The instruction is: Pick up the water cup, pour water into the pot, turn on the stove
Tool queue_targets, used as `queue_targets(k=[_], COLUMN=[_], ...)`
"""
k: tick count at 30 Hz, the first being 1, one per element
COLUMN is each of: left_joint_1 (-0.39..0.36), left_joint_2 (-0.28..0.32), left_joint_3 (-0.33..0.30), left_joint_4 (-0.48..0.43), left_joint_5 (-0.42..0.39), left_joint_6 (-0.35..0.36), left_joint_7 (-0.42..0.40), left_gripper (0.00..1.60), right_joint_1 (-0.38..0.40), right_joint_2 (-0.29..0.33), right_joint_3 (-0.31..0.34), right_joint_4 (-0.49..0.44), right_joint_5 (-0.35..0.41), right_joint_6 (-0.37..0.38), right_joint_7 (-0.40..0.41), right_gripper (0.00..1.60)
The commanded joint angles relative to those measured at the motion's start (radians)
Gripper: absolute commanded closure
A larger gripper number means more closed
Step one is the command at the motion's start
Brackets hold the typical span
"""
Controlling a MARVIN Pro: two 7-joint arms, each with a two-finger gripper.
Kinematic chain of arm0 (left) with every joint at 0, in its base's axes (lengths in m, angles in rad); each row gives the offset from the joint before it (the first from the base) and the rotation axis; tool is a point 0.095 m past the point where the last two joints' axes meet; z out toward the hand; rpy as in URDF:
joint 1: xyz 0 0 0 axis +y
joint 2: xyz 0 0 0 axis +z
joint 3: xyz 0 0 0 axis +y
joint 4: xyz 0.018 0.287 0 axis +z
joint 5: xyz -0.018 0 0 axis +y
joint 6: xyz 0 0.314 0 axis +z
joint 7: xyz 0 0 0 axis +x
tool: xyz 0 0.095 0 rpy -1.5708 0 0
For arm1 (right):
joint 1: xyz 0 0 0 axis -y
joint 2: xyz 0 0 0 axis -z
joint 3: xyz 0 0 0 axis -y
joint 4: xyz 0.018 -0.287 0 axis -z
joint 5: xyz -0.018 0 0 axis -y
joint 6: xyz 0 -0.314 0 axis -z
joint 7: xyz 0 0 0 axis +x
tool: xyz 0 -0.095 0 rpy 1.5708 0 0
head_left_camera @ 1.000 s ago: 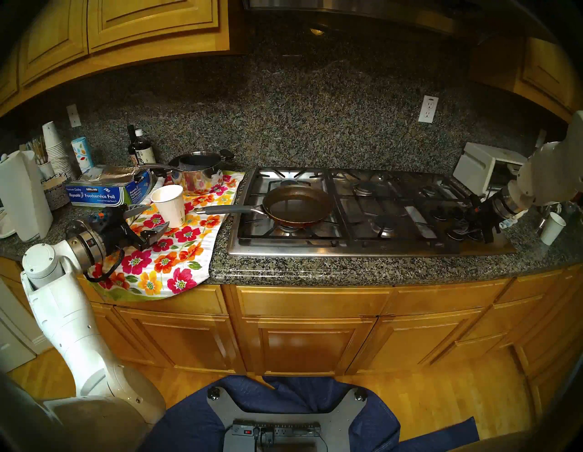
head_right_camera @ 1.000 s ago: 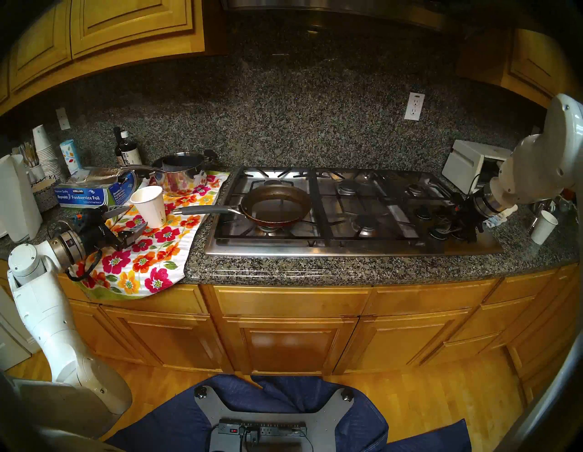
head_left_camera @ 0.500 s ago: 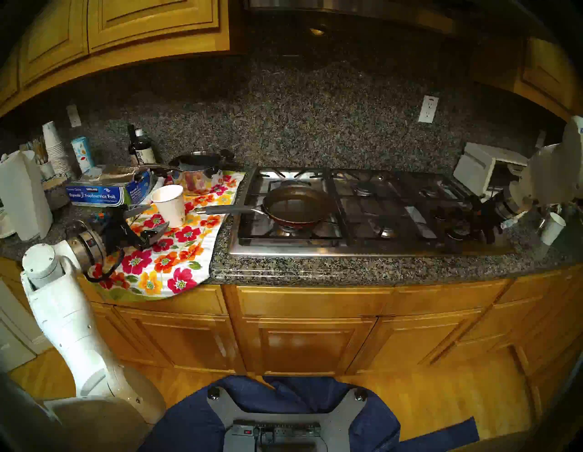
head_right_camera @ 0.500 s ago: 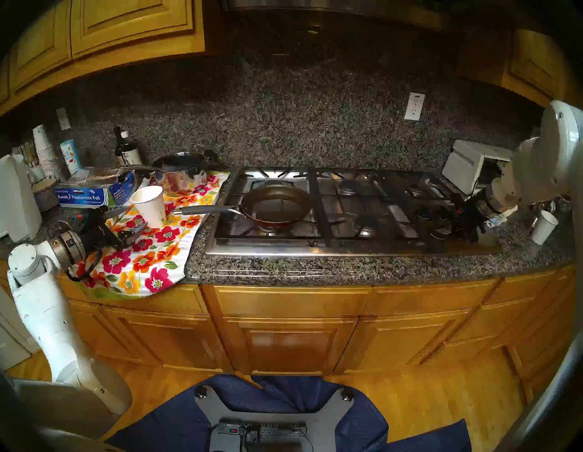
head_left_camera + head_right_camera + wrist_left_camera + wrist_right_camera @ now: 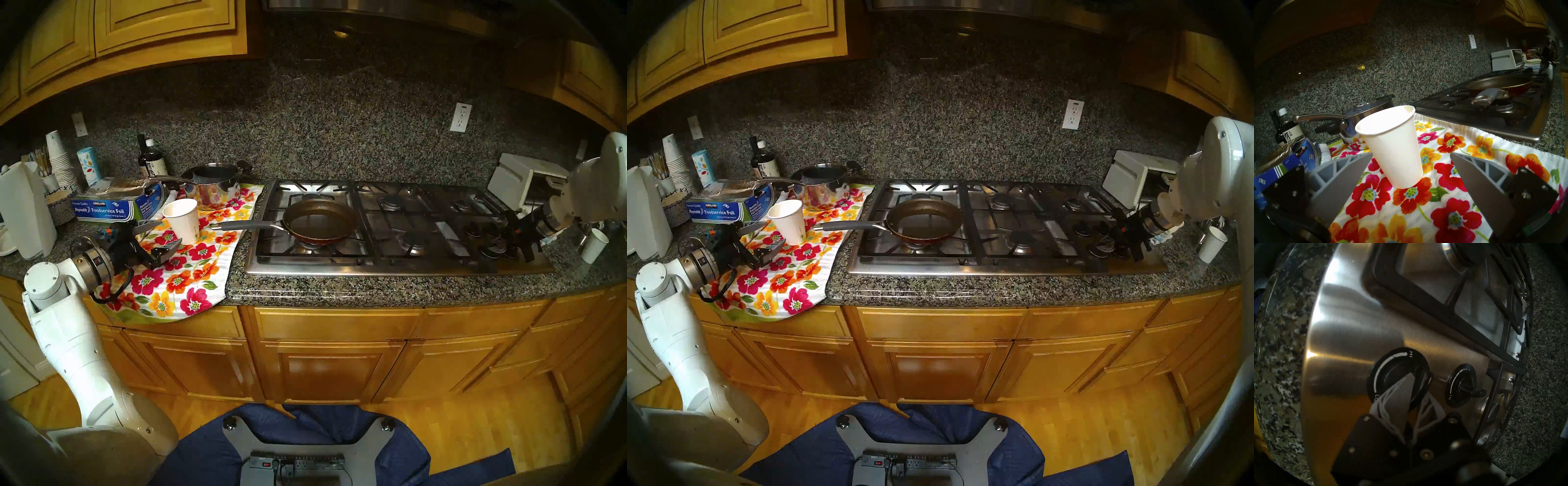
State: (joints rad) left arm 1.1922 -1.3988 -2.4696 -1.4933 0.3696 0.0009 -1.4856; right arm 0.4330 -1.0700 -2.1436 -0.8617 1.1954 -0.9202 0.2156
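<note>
Right gripper (image 5: pixel 1417 383) pinches the black round stove knob (image 5: pixel 1400 377); left gripper (image 5: pixel 1410 162) spread; I fear slipping off mid-twist.

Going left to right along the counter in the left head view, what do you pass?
Paper towel roll → foil box → water cup → frying pan → stove knobs → right gripper → small white cup.

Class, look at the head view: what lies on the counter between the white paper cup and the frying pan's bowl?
Only the pan's grey handle and floral towel lie between cup and bowl.
</note>
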Motion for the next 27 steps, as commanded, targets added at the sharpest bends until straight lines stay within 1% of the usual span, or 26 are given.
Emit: queue_targets(k=[1, 11, 12, 15, 16, 19, 21, 24, 26, 27], left_joint_1=[-0.027, -0.027, -0.027, -0.027, -0.027, -0.027, -0.027, -0.027, -0.027, -0.027], left_joint_2=[0.009, 0.009, 0.009, 0.009, 0.009, 0.009, 0.009, 0.009, 0.009, 0.009], left_joint_3=[-0.002, -0.002, -0.002, -0.002, -0.002, -0.002, -0.002, -0.002, -0.002, -0.002], left_joint_4=[-0.021, -0.021, -0.021, -0.021, -0.021, -0.021, -0.021, -0.021, -0.021, -0.021], left_joint_5=[-0.019, -0.019, -0.018, -0.018, -0.018, -0.018, -0.019, -0.020, -0.020, -0.020], left_joint_6=[0.001, 0.001, 0.001, 0.001, 0.001, 0.001, 0.001, 0.001, 0.001, 0.001], left_joint_7=[0.002, 0.002, 0.002, 0.002, 0.002, 0.002, 0.002, 0.002, 0.002, 0.002], left_gripper=[0.00, 0.00, 0.00, 0.00, 0.00, 0.00, 0.00, 0.00, 0.00, 0.00], right_joint_1=[-0.076, -0.104, -0.108, -0.114, -0.122, -0.124, -0.125, -0.115, -0.090, -0.078], right_joint_2=[0.039, 0.040, 0.043, 0.044, 0.047, 0.050, 0.053, 0.054, 0.057, 0.058], right_joint_3=[-0.073, -0.101, -0.107, -0.109, -0.116, -0.117, -0.125, -0.139, -0.152, -0.158], right_joint_4=[0.047, 0.078, 0.085, 0.089, 0.103, 0.110, 0.125, 0.143, 0.152, 0.152], right_joint_5=[-0.046, -0.064, -0.063, -0.068, -0.068, -0.062, -0.058, -0.053, -0.048, -0.048], right_joint_6=[0.092, 0.065, 0.049, 0.063, 0.054, 0.064, 0.058, 0.072, 0.061, 0.056], right_joint_7=[-0.033, -0.081, -0.085, -0.091, -0.096, -0.096, -0.096, -0.090, -0.076, -0.070], right_gripper=[1.60, 1.60, 1.60, 1.60, 1.60, 1.60, 1.60, 1.60, 1.60, 1.54])
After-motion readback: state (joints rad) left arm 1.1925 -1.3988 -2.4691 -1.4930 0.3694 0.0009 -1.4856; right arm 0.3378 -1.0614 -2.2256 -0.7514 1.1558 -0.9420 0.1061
